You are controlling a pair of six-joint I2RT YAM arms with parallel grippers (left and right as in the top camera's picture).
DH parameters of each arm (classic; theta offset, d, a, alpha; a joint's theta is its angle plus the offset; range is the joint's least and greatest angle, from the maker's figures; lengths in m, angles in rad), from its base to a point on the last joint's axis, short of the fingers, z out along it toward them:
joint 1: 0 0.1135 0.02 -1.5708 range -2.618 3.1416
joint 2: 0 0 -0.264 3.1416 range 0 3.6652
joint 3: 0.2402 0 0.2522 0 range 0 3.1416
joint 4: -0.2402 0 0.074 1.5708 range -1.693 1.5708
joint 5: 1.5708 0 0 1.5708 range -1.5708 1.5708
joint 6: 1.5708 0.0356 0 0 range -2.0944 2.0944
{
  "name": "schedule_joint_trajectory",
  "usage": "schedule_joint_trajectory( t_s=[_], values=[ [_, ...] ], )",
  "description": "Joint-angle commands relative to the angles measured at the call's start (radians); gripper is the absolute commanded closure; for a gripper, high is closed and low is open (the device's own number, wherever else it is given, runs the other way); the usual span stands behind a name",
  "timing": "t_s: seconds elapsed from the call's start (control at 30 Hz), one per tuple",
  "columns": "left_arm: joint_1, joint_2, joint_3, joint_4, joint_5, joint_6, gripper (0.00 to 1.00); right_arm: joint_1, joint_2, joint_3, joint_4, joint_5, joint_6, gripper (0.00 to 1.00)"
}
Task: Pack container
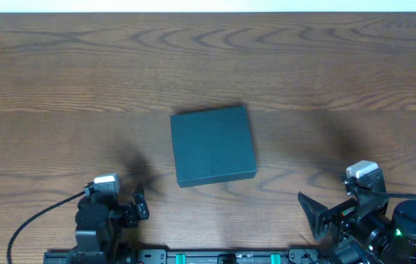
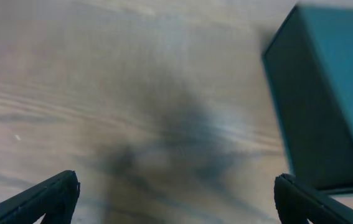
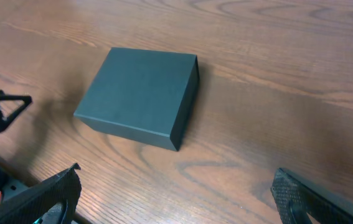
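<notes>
Hands, two, at near edge of tabletop (image 1: 39, 81). Left hand (image 2: 176, 200), left of that edge's middle, fingers spread wide, gripping nothing. Right hand (image 3: 175, 198), toward near-right corner, fingers likewise wide apart, gripping nothing. Container (image 1: 213, 145) — dark teal, square, matte, lid shut flat — lies about mid-tabletop, farther in than both hands, touching neither. Wood grain runs on to far edge.

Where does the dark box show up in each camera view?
Overhead: container at mid-picture, lid closed.
Left wrist: container at upper right, cut off by the frame.
Right wrist: container left of centre, whole.
Shared landmark: the wood-grain table under it.
</notes>
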Motion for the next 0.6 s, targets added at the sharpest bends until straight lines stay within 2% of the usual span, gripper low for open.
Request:
schedule_joint_trajectory(
  t_s=[0.0, 0.57],
  values=[
    [0.004, -0.009, -0.044, 0.004, -0.013, 0.018, 0.01, 0.01, -0.001, 0.0, -0.001, 0.005, 0.014, 0.01],
    [0.004, -0.006, -0.09, -0.007, -0.012, 0.017, 0.01, 0.01, -0.001, 0.0, -0.001, 0.005, 0.014, 0.01]
  ],
)
